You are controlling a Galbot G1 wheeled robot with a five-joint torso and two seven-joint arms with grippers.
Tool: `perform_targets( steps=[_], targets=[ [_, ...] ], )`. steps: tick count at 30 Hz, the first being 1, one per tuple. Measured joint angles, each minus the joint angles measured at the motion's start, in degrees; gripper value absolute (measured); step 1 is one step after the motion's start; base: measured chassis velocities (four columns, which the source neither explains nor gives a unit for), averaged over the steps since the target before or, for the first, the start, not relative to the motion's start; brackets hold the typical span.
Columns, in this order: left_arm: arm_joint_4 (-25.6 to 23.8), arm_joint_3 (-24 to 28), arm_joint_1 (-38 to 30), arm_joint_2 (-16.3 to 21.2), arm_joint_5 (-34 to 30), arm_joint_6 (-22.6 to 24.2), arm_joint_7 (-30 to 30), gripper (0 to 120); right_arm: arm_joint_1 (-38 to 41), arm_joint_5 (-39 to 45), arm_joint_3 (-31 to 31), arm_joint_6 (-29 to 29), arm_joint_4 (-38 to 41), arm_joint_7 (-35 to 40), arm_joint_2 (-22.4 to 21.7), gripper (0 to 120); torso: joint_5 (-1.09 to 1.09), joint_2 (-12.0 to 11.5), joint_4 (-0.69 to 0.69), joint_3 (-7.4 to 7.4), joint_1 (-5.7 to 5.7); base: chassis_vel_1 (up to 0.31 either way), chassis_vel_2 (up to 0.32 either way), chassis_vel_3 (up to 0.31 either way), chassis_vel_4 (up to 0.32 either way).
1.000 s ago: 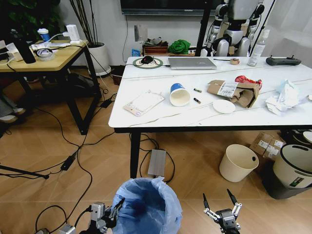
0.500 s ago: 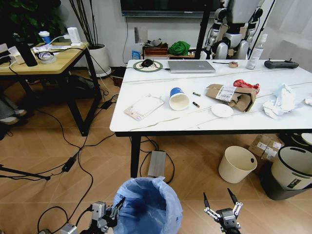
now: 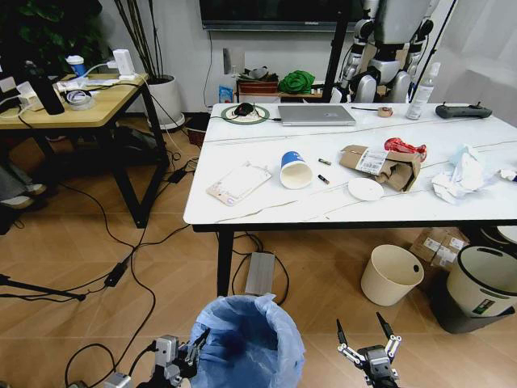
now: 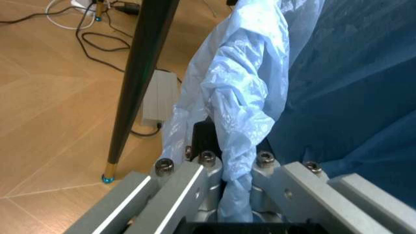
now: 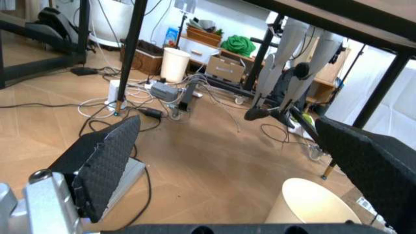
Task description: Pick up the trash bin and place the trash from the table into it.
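Trash bin (image 3: 246, 343): low before the robot, rim clamped in left gripper (image 3: 187, 356). Right gripper (image 3: 367, 339): fingers spread, empty, beside it. Trash, including paper cup (image 3: 296, 170): ahead and above on table (image 3: 266, 206), right arm free to reach.

L gripper (image 3: 196, 346) clamps trash bin (image 3: 247, 343).

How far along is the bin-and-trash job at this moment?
Done: the left gripper is shut on the trash bin's blue bag rim. In hand: carrying the bin, short of the table. Left: all trash, including the paper cup, cardboard box and tissues. The right gripper is open and empty.
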Motion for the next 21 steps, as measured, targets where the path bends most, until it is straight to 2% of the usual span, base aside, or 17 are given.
perform_targets(
  steps=[21],
  targets=[
    [-1.12, -0.57, 1.26, 0.08, -0.12, 0.28, -0.22, 0, 0.37, 0.15, -0.36, -0.73, 0.68, -0.1, 0.0, 100, 0.0, 5.29, 0.0, 3.13, 2.16, 0.0, 0.0, 0.0, 0.0]
  ],
)
